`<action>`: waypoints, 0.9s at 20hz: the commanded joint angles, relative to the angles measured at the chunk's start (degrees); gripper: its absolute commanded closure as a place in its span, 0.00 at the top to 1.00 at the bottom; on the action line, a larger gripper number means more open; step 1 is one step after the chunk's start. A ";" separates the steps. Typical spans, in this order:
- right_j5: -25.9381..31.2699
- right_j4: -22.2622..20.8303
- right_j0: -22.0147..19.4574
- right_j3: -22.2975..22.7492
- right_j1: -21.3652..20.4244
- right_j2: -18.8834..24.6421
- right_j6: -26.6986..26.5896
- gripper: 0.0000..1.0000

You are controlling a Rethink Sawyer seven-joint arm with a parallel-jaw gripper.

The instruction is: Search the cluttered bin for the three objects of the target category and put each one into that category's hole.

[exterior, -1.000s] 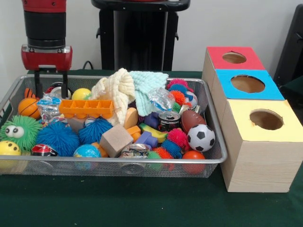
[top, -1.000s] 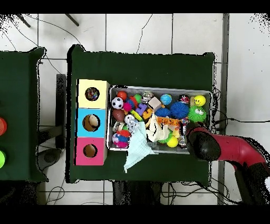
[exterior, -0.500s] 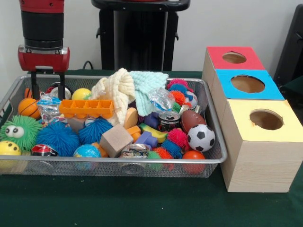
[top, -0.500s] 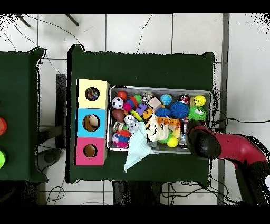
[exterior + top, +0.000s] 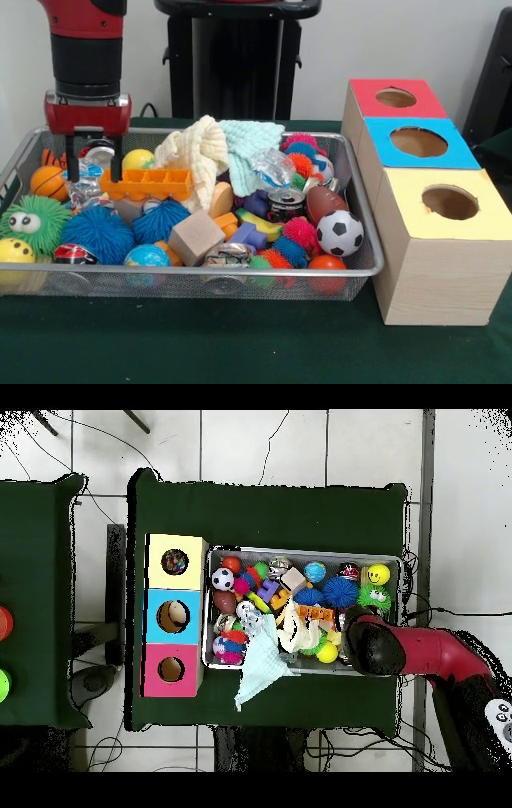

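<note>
My gripper [image 5: 94, 174] stands open in the left back part of the wire bin [image 5: 200, 273]. Its fingers [image 5: 72, 164] straddle a crumpled clear wrapper [image 5: 84, 186], just left of an orange tray [image 5: 148, 183]; nothing is held. A yellow ball [image 5: 138, 158] and a basketball [image 5: 48, 182] lie close by. Further right are a soccer ball [image 5: 339, 233], a football [image 5: 324, 202] and a can [image 5: 286, 205]. In the overhead view the red arm [image 5: 430, 659] covers the gripper.
A wooden box right of the bin has a red hole [image 5: 395, 98], a blue hole [image 5: 418, 142] and a yellow hole [image 5: 450, 202]. A cream cloth [image 5: 196, 152] and a mint cloth [image 5: 244, 144] drape over the clutter. Blue spiky balls [image 5: 96, 234] and a wooden cube [image 5: 195, 237] lie in front.
In the front view the gripper has shifted slightly right and slightly lower into the bin, now around the wrapper beside the orange tray. It stays open.
</note>
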 commanded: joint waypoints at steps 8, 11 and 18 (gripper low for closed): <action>-7.76 4.67 7.26 -2.91 2.73 -15.34 19.70 1.00; -9.01 6.61 7.20 -2.16 3.59 -16.45 18.83 1.00; -14.39 10.82 10.63 -0.67 4.81 -22.36 21.62 1.00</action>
